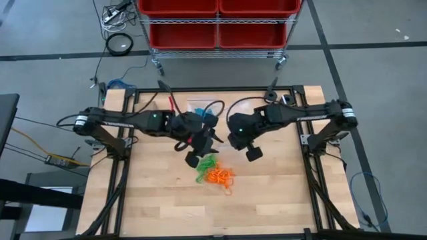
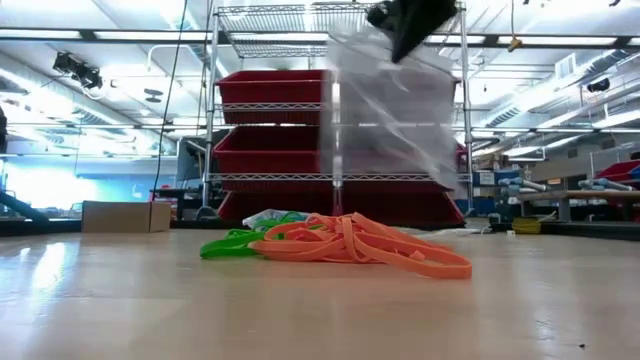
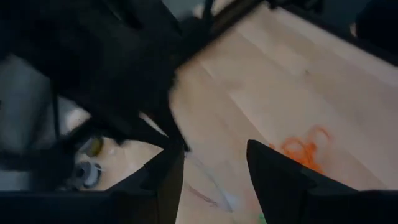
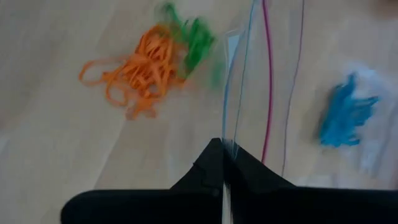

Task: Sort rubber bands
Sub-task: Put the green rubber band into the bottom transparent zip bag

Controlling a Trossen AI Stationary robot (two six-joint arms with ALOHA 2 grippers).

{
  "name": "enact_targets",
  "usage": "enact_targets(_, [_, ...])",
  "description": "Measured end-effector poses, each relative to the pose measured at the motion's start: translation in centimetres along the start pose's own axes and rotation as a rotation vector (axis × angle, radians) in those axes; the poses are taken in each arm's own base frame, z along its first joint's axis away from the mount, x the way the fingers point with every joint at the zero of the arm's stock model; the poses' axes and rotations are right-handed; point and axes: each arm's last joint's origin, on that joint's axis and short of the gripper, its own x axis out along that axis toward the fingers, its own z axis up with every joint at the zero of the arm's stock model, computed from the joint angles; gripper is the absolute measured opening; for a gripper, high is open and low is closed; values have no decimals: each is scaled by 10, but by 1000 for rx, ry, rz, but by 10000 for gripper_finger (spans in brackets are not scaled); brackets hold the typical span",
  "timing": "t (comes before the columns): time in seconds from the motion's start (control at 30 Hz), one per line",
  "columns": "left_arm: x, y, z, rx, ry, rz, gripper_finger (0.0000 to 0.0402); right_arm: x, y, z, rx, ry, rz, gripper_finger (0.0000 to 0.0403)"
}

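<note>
The orange bands [image 1: 219,176] are lying in one tangled heap mid-table, too many to count, with no clear long axis; a smaller green clump [image 1: 206,164] is touching its far-left side. Beyond it, the right gripper [image 4: 222,163] is pinching one clear bag [image 4: 264,81] shut-fingered, blue bands [image 4: 345,115] lying nearby. The left gripper [image 3: 211,168] is hovering beside the heap, fingers parted, holding nothing.

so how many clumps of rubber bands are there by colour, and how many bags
orange rubber bands: 1 clump
green rubber bands: 1 clump
blue rubber bands: 1 clump
clear zip bags: at least 2, one pinched in the right gripper
total: 3 clumps, at least 2 bags
</note>
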Motion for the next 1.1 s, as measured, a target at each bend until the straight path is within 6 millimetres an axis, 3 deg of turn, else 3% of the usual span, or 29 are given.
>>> enact_targets(0.27, [8,-8,-7,30,127,14,182,-8,-8,25,-19,-25,-13,0])
enact_targets(0.87, [24,-10,-14,71,257,97,180,-6,-3,31,-44,-11,-31,0])
enact_targets(1.1, [25,-10,-13,115,261,96,117,-7,-6,33,-43,-11,-96,0])
